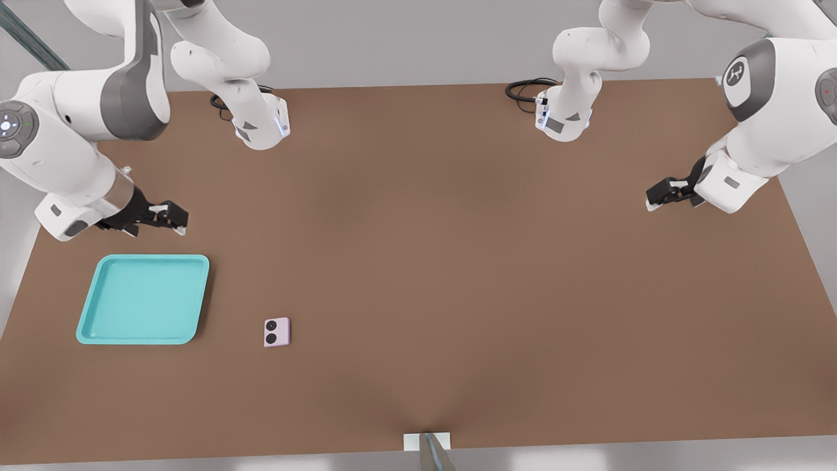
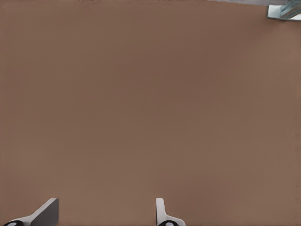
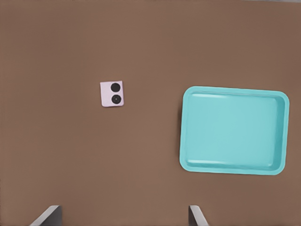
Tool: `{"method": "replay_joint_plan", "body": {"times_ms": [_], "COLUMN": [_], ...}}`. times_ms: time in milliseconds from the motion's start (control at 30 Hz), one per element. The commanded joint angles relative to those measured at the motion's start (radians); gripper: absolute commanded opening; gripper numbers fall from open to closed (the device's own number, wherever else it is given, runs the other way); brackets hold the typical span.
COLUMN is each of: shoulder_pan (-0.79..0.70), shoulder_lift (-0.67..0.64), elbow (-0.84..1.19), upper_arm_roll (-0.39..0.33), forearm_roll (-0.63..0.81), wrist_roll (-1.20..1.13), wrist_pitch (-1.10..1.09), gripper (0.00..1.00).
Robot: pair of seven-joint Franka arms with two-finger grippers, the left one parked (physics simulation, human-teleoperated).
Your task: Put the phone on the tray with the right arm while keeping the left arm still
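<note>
A: Plain brown table [image 1: 458, 275], grey wall behind it. Where is the phone?

B: The phone [image 1: 277, 331] lies flat on the table with its two black lenses up, near the table's near edge in the front view. It is nearly square, so it has hardly any long axis to line up with; its lenses sit one above the other along the side facing the tray.

A: And the tray?

B: The tray [image 1: 144, 299] sits to the front view's left of the phone, apart from it with bare table between them. Nothing is in it.

A: Where is the gripper?

B: The gripper [image 1: 163, 216] hangs above the table just beyond the tray's far rim, holding nothing. In the right wrist view its two fingertips [image 3: 49, 214] stand wide apart, so it is spread.

A: Which way must it go?

B: I judge that it must travel toward the front view's right and toward the near edge, past the tray's corner, then come down over the phone. The right arm [image 1: 65, 144] is much the nearer one.
</note>
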Motion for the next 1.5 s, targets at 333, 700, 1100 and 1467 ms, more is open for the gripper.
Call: {"method": "replay_joint_plan", "body": {"times_ms": [333, 700, 1100, 1467], "shoulder_pan": [0.023, 0.023, -0.01, -0.065], "shoulder_lift": [0.307, 0.554, 0.709, 0.723], "elbow": [0.016, -0.036, -0.037, -0.071], "upper_arm_roll": [0.005, 0.061, 0.108, 0.153], "forearm_roll": [0.041, 0.041, 0.044, 0.043], "wrist_roll": [0.089, 0.075, -0.008, -0.179], "wrist_pitch": [0.339, 0.695, 0.847, 0.91], "gripper": [1.0, 1.0, 1.0, 1.0]}}
